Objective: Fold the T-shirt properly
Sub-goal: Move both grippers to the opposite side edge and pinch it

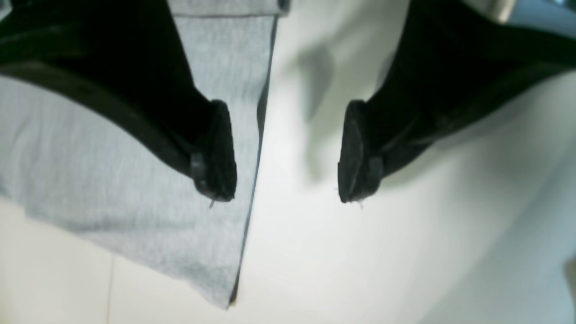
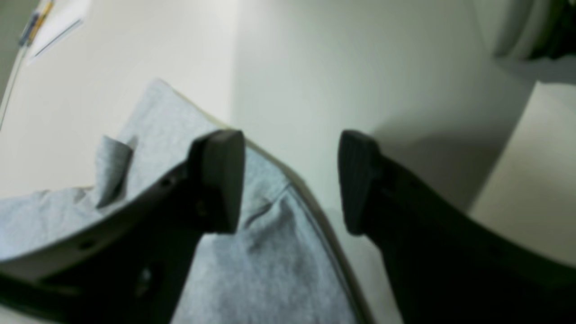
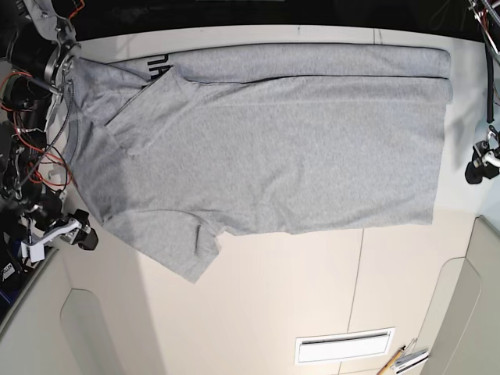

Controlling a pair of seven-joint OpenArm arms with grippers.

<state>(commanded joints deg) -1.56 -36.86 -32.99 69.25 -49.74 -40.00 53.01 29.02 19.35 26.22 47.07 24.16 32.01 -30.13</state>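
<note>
The heather-grey T-shirt (image 3: 273, 141) lies spread flat on the white table (image 3: 312, 281), neck to the left and hem to the right. Its far long edge is folded over, and black lettering (image 3: 158, 64) shows at the far left. My left gripper (image 1: 288, 153) is open and empty above the hem's side edge (image 1: 135, 180), one finger over cloth and one over table; in the base view it is at the right edge (image 3: 478, 164). My right gripper (image 2: 292, 180) is open and empty above the near sleeve (image 2: 270, 252); in the base view it is at the left (image 3: 74, 233).
A white label (image 3: 344, 345) and a pen (image 3: 400, 359) lie near the table's front edge. Red cables and arm hardware (image 3: 31, 117) crowd the left side. Rounded white panels (image 3: 461, 312) sit at the front corners.
</note>
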